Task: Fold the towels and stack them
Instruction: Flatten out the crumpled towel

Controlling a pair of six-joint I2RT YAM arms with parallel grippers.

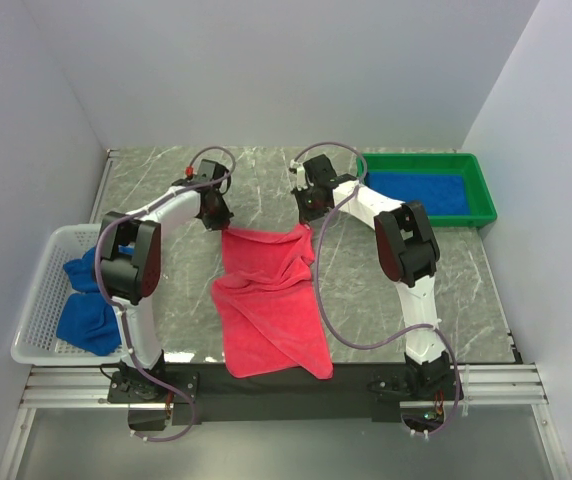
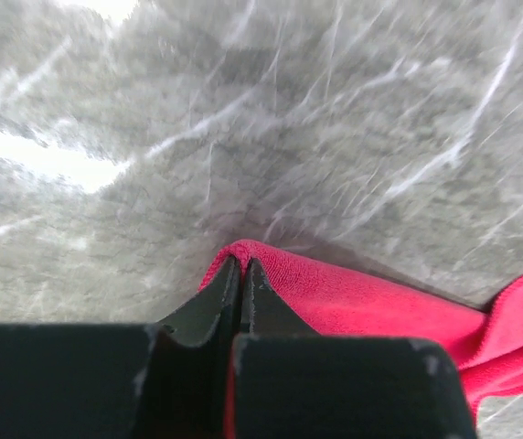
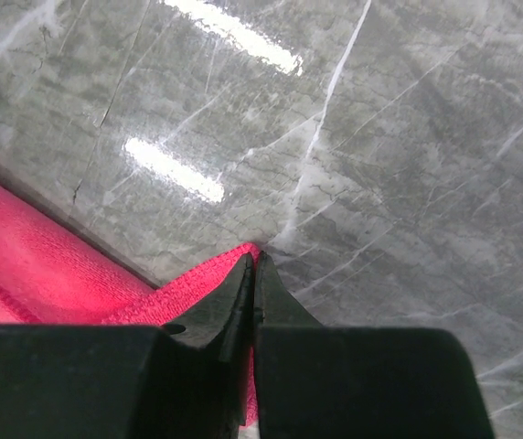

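One pink-red towel (image 1: 266, 300), left pincer (image 2: 241, 267) and right pincer (image 3: 254, 263) clenched on corners, grip visible

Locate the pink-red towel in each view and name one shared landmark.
Top external: pink-red towel centre, reaching the near edge.
Left wrist: towel lower right, corner pinched in left hand.
Right wrist: towel lower left, corner pinched in right hand.
Shared landmark: grey marble tabletop.
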